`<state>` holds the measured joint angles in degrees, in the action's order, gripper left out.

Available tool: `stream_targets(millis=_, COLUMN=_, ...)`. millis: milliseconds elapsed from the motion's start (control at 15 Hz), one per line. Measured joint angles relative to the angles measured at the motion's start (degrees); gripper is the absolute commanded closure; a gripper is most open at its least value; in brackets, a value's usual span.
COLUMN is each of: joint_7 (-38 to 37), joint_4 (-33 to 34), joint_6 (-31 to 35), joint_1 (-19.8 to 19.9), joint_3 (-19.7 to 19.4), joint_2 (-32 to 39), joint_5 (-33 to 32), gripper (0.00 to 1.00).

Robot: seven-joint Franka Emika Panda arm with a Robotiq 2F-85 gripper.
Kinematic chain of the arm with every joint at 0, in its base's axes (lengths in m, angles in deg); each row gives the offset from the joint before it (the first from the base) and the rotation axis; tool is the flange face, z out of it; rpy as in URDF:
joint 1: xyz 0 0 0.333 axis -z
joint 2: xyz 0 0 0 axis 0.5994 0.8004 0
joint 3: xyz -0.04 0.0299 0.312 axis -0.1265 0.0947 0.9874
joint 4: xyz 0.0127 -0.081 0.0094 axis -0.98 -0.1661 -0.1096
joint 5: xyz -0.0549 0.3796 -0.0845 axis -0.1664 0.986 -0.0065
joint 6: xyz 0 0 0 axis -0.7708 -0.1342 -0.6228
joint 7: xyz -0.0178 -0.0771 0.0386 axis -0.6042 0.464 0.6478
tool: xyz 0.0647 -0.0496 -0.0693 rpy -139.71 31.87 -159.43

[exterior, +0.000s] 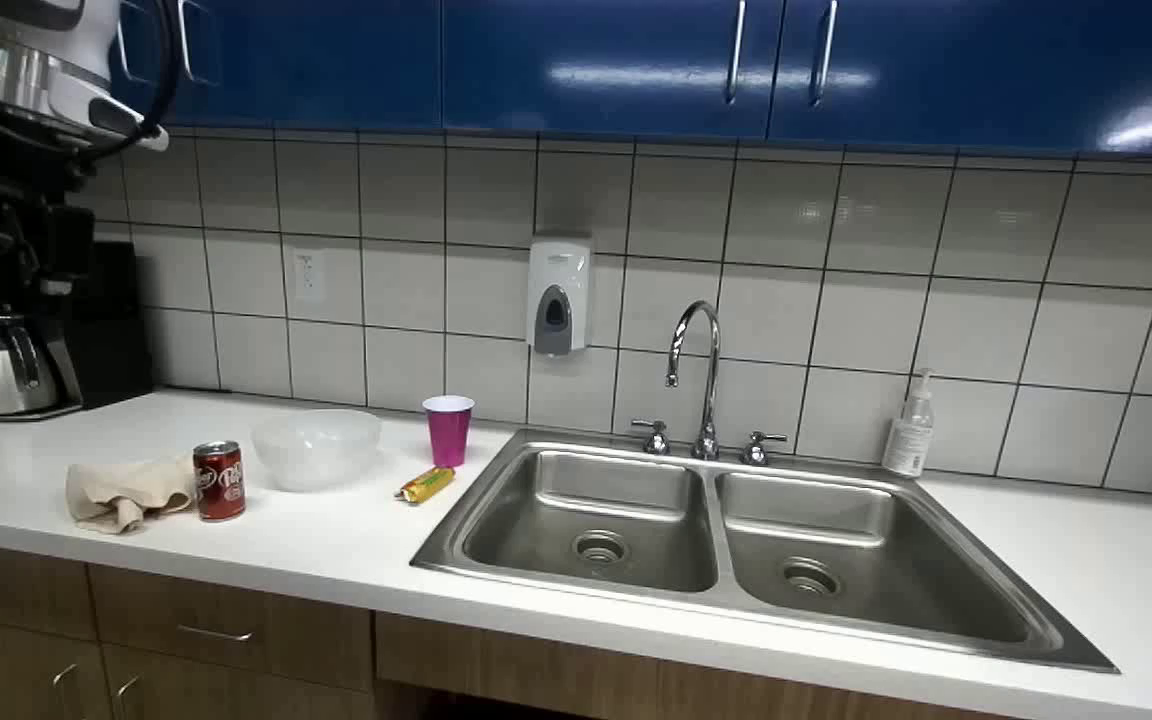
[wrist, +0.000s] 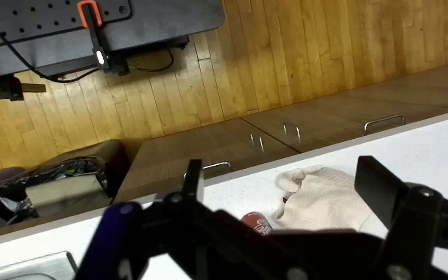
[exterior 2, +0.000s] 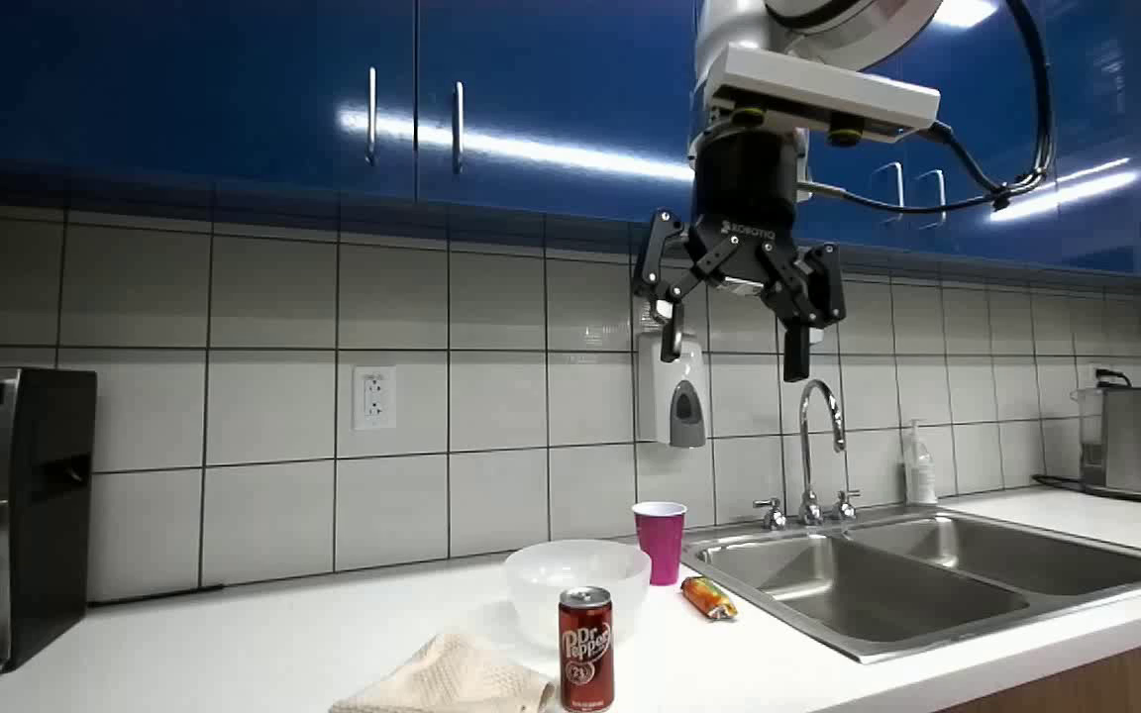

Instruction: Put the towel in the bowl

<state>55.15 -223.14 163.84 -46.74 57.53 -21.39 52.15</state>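
A beige textured towel (exterior: 126, 490) lies crumpled on the white counter, beside a red soda can. It also shows in an exterior view (exterior 2: 452, 678) and in the wrist view (wrist: 325, 200). The translucent white bowl (exterior: 316, 450) stands upright on the counter behind the can; it shows in an exterior view too (exterior 2: 570, 574). No towel shows inside it. The bowl is hidden in the wrist view. My gripper (exterior 2: 734, 356) is high above the counter, fingers pointing down, apart from everything. In the wrist view the gripper (wrist: 280, 169) has its fingers spread wide with nothing held between them.
The red can (exterior: 220, 482) stands between towel and bowl. A magenta cup (exterior: 449, 432) and a yellow wrapped snack (exterior: 427, 486) are between bowl and sink (exterior: 716, 520). A coffee maker (exterior 2: 16, 515) stands at the counter's far end. Blue cabinets (exterior 2: 551, 99) hang above.
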Motion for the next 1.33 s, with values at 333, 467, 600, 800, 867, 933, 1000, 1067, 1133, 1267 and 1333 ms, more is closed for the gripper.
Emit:
stream_targets(millis=333, joint_7=0.0, joint_4=0.0, joint_6=0.02, joint_1=0.0, joint_3=0.0, joint_2=0.04, joint_5=0.0, gripper=0.0)
stream_targets(millis=467, joint_7=0.0, joint_4=0.0, joint_6=0.02, joint_1=0.0, joint_3=0.0, joint_2=0.04, joint_5=0.0, gripper=0.0)
stream_targets(millis=600, joint_7=0.0, joint_4=0.0, joint_6=0.02, joint_1=0.0, joint_3=0.0, joint_2=0.04, joint_5=0.0, gripper=0.0)
stream_targets(millis=800, joint_7=0.1, joint_4=0.0, joint_6=0.02, joint_1=0.0, joint_3=0.0, joint_2=0.1, joint_5=0.0, gripper=0.0)
stream_targets(millis=867, joint_7=0.45, joint_4=-0.01, joint_6=0.17, joint_1=0.0, joint_3=0.02, joint_2=0.17, joint_5=0.0, gripper=0.0)
stream_targets(millis=933, joint_7=0.96, joint_4=-0.01, joint_6=0.44, joint_1=-0.03, joint_3=0.06, joint_2=0.28, joint_5=-0.06, gripper=0.0)
stream_targets(millis=1000, joint_7=1.67, joint_4=-0.01, joint_6=0.85, joint_1=-0.09, joint_3=0.17, joint_2=0.45, joint_5=-0.14, gripper=0.0)
stream_targets(millis=1067, joint_7=2.46, joint_4=-0.02, joint_6=1.42, joint_1=-0.22, joint_3=0.35, joint_2=0.7, joint_5=-0.27, gripper=0.0)
stream_targets(millis=1133, joint_7=3.27, joint_4=-0.01, joint_6=2.22, joint_1=-0.36, joint_3=0.6, joint_2=1.03, joint_5=-0.44, gripper=0.0)
stream_targets(millis=1267, joint_7=5.01, joint_4=0.02, joint_6=3.95, joint_1=-0.8, joint_3=1.01, joint_2=2.06, joint_5=-0.78, gripper=0.0)
stream_targets(millis=1333, joint_7=5.78, joint_4=0.06, joint_6=4.91, joint_1=-1.03, joint_3=1.19, joint_2=2.72, joint_5=-1.06, gripper=0.0)
